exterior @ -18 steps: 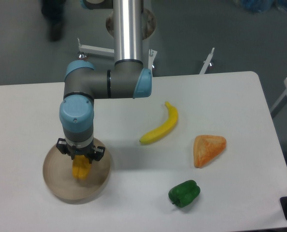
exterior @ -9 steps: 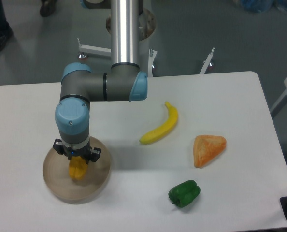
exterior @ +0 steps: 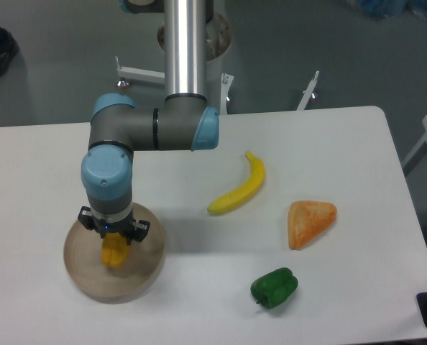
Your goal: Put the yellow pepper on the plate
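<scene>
Looking straight down the wrist, we find the gripper (exterior: 114, 243) pointing at the plate (exterior: 80, 277), its 2 fingers closed against the top of the yellow pepper (exterior: 114, 254). The jaws sit narrow, with only the pepper's width between them, and the fruit shows as a yellow-orange lump just below the dark finger mounts. We place the pepper over the middle of the plate, slightly toward its upper half; whether its underside touches the plate surface or hangs just above it we cannot tell from this angle. The plate is round and beige-tan, lying flat near the front left of the white table (exterior: 48, 165), and the wrist covers part of its upper rim. Above the gripper we see the blue-capped wrist joint (exterior: 107, 175), then the grey elbow link running right to a second blue cap, and from there a silver tube (exterior: 185, 47) rising toward the top edge. Moving right across the table, we meet a banana (exterior: 238, 190) lying diagonally, well apart from the plate. Further right sits an orange triangular wedge (exterior: 310, 221), and nearer the front edge, between the wedge and the plate but closer to the wedge, lies a green pepper (exterior: 274, 287).
</scene>
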`<state>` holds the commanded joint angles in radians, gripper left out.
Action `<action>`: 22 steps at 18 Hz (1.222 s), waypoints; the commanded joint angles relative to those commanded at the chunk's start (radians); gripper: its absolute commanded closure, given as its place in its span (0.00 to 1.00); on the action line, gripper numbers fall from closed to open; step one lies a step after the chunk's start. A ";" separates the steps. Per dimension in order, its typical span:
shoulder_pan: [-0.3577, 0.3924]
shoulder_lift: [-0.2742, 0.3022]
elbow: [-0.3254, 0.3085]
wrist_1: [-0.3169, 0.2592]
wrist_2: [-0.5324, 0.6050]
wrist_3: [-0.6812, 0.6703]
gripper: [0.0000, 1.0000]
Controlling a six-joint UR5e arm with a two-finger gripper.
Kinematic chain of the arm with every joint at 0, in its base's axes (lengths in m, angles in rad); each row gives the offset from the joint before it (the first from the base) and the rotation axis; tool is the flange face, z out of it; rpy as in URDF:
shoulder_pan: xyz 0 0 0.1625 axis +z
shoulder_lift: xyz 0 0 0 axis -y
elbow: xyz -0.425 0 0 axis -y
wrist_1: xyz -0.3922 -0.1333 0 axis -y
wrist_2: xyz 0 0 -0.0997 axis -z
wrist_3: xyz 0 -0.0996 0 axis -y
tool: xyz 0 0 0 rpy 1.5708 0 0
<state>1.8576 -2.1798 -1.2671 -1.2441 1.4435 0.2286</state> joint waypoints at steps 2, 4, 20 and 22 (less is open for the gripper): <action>0.014 0.006 0.015 0.005 0.000 0.003 0.00; 0.046 0.008 0.037 0.005 0.011 0.005 0.00; 0.264 0.054 0.043 0.002 0.248 0.550 0.00; 0.275 0.052 0.045 -0.002 0.284 0.603 0.00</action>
<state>2.1322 -2.1276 -1.2226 -1.2456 1.7272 0.8314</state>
